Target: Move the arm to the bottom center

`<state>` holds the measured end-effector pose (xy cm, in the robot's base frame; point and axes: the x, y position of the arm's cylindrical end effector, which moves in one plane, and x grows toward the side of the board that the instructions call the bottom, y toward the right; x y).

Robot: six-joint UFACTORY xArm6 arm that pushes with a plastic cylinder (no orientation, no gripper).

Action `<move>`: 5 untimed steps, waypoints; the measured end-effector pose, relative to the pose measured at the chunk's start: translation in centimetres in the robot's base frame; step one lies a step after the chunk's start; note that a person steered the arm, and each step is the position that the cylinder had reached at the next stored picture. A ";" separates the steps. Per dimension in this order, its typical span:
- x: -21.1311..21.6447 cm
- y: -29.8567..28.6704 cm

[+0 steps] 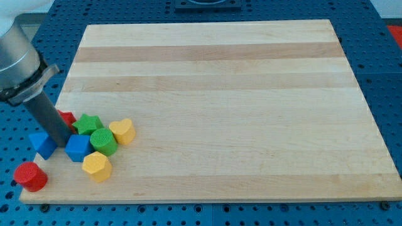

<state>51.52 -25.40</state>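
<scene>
The wooden tabletop (213, 107) carries eight blocks, all clustered at the view's lower left.

- **Counts:** two red, two blue, two green and two yellow blocks.
- **Red:** a red cylinder (30, 176) near the bottom-left corner, and a red block (66, 117) partly hidden behind the rod.
- **Blue:** a blue block (43, 144) and a blue cube (78, 148).
- **Green:** a green star-like block (88, 123) and a green cylinder (103, 142).
- **Yellow:** a yellow heart-like block (122, 131) and a yellow hexagon (97, 166).

My tip (65, 144) sits between the two blue blocks, near the left edge and well left of the bottom centre. The centre and right stand open. There are no jaws, only a rod. No writing is readable.
</scene>
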 end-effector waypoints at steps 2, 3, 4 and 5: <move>-5.5 0.5; -8.4 1.6; -13.1 7.8; -15.7 18.3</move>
<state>35.87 -7.07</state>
